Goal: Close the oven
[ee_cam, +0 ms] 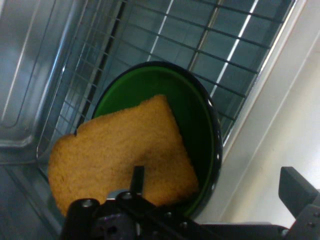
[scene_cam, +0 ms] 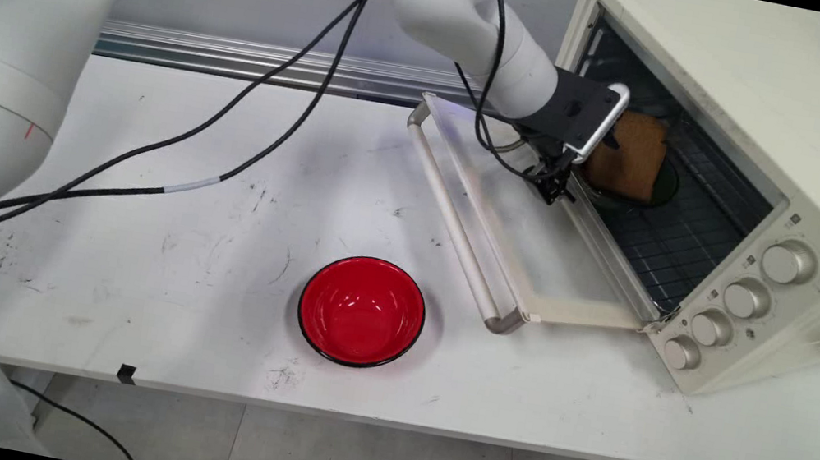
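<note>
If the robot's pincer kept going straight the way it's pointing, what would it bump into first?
Most likely the slice of bread, lying across the green bowl on the oven rack. The pincer points right at it, though depth is hard to judge.

I see a white scuffed table, a red bowl near its front edge, a cream toaster oven at right, its door folded open.

Brown toast slice lies tilted on green plate, on rack in open oven, at table's 2 o'clock.
</note>
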`<action>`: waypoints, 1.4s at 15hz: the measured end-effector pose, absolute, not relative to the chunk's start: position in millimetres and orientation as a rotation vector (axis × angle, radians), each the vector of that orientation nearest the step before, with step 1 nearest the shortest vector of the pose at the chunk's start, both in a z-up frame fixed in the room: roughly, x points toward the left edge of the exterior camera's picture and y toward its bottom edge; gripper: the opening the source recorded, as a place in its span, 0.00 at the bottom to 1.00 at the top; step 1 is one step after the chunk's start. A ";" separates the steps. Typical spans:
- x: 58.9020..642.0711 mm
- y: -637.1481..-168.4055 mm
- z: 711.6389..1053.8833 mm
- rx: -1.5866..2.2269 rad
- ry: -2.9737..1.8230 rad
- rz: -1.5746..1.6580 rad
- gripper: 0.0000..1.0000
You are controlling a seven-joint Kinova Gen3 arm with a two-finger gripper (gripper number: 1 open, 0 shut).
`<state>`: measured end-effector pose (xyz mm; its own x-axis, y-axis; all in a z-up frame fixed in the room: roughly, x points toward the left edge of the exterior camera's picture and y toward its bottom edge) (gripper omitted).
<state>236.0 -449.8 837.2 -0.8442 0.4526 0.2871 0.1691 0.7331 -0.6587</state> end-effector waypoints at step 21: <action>269.9 -366.5 915.1 0.008 -2.511 0.789 1.00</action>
<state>269.9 -366.5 915.1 -0.8730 0.1406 0.4671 -0.1519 0.8315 -0.5343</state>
